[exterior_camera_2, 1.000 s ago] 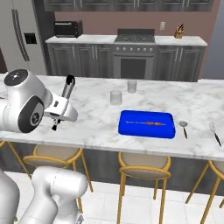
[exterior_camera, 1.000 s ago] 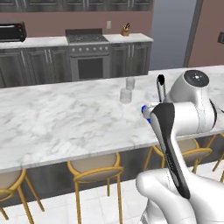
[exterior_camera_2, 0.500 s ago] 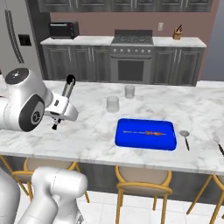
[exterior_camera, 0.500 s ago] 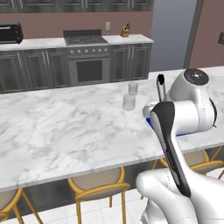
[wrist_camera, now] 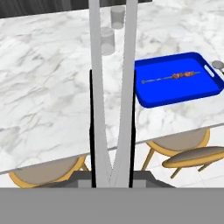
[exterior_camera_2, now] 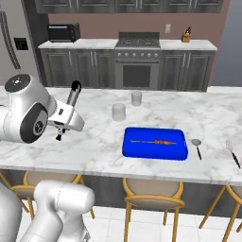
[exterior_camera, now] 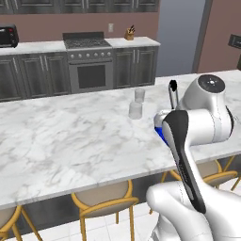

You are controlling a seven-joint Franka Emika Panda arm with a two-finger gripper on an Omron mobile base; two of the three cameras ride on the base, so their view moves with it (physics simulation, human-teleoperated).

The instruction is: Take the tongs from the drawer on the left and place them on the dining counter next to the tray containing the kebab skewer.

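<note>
My gripper [exterior_camera_2: 64,122] is shut on the tongs [exterior_camera_2: 73,94], which stand upright out of it with a black tip on top. In the hand view the tongs [wrist_camera: 97,83] run as two silver arms between my dark fingertips [wrist_camera: 91,131], out over the dining counter [wrist_camera: 43,87]. The blue tray [exterior_camera_2: 142,149] with the kebab skewer [exterior_camera_2: 156,142] lies on the dining counter [exterior_camera_2: 156,111], to the right of the gripper. In the left base view the tongs [exterior_camera: 172,92] rise beside my arm, and a corner of the tray [exterior_camera: 160,132] shows behind it. The drawer is out of view.
Two clear glasses [exterior_camera_2: 118,112] [exterior_camera_2: 136,98] stand on the counter left of and behind the tray. A spoon [exterior_camera_2: 197,145] and another utensil [exterior_camera_2: 232,151] lie right of the tray. Tan-seated stools [exterior_camera_2: 152,194] line the near edge. A stove [exterior_camera_2: 137,61] stands at the back wall.
The whole picture has shifted: the base has driven closer to the dining counter. The gripper keeps the tongs upright in the same hold.
</note>
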